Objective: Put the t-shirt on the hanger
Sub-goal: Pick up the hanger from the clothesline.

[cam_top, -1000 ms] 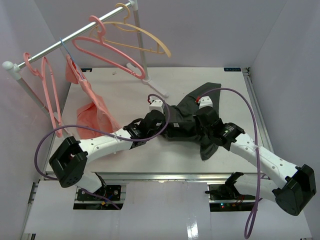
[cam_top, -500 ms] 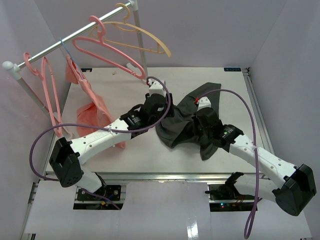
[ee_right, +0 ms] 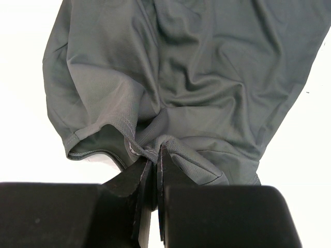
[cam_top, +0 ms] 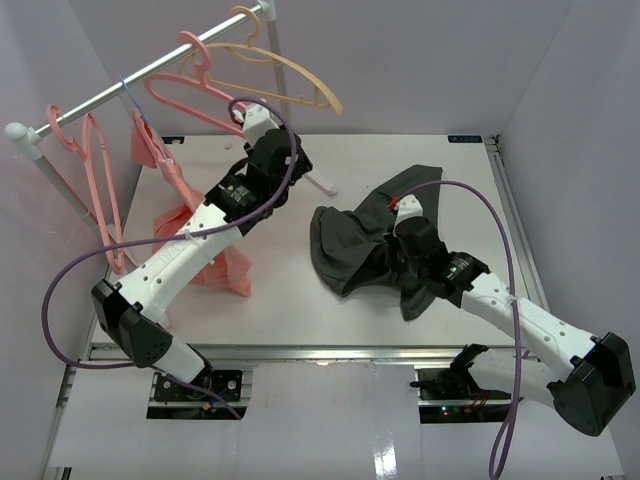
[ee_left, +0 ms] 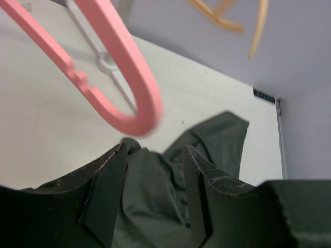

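Observation:
The dark charcoal t-shirt lies crumpled on the table right of centre. It also shows in the left wrist view and fills the right wrist view. My right gripper is shut on a fold of the shirt's hem. The salmon-pink hanger hangs on the rail at the back left. My left gripper is open and empty, raised off the table. Its fingertips sit just below the hanger's rounded right end, apart from it.
The metal rail also carries a tan-yellow hanger, a salmon-pink garment and another pink hanger. The rack's foot rests on the table behind the shirt. Lilac walls close in the table.

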Robot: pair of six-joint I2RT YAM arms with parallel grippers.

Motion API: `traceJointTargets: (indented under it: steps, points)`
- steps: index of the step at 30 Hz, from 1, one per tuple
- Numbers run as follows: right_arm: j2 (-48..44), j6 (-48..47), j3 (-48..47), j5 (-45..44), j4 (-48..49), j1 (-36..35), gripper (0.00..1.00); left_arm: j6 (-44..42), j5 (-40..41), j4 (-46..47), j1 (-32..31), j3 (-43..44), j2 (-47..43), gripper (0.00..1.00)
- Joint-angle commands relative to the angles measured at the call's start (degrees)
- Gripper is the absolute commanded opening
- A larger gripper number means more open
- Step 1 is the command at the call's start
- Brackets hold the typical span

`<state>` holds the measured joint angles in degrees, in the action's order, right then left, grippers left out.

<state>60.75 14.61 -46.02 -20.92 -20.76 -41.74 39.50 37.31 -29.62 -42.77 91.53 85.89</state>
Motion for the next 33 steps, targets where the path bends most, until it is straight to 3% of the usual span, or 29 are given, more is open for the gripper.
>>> traceJointTargets:
  steps: [1, 4, 9, 20, 33]
  points:
    - [-1.5, -0.8, 0.1, 0.2, 2.6, 0.1, 0.08, 12.4, 3.0, -14.8, 3.7, 7.8, 2.4, 0.59]
    - [-1.6, -0.8, 0.3, 0.5, 2.7, 0.1, 0.08, 16.2, 6.5, -18.0, 4.4, 9.5, 4.3, 0.73]
    - [-2.4, -1.0, 0.8, 0.6, 2.9, 0.1, 0.08, 13.2, 7.2, -13.6, 6.2, 10.8, 4.7, 0.80]
    - [-3.0, -1.2, 1.5, 1.2, 3.4, 0.2, 0.08, 4.7, 18.4, -11.5, 10.5, 14.4, 6.9, 0.74]
    - [-2.6, -1.3, 1.6, 1.2, 3.6, 0.1, 0.08, -0.5, 17.0, -8.2, 17.2, 15.7, 11.2, 0.66]
